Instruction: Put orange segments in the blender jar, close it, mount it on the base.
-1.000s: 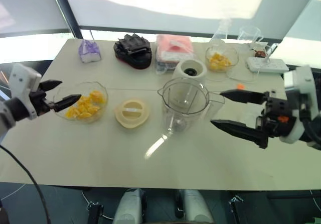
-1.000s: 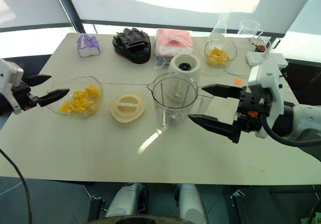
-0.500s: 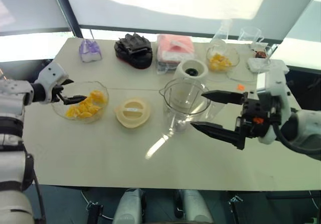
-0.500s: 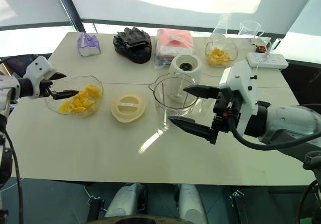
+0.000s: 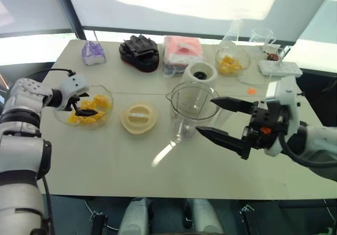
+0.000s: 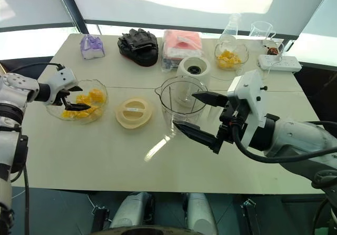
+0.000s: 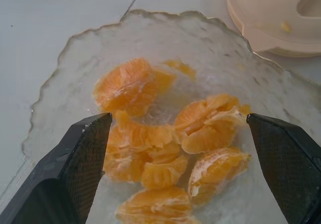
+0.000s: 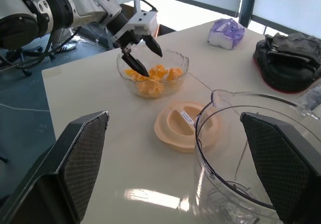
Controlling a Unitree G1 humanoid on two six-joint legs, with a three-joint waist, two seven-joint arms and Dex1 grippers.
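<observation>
At the table's left, the left gripper [image 6: 73, 100] hung spread wide above a scalloped glass bowl [image 6: 98, 92], its black fingers [image 7: 83, 156] over the orange segments [image 7: 150, 148] without pinching any, and they hid part of the pile from the head views. Right of the bowl lay the cream lid [image 6: 134, 112], then the empty blender jar [image 6: 181, 104] stood upright, partly hiding the base [image 6: 194, 66] just behind it. The right gripper [image 6: 197, 114] hovered level at the jar's right side, also spread wide and holding nothing; its lower finger crossed in front of the jar's wall, so contact could not be judged.
</observation>
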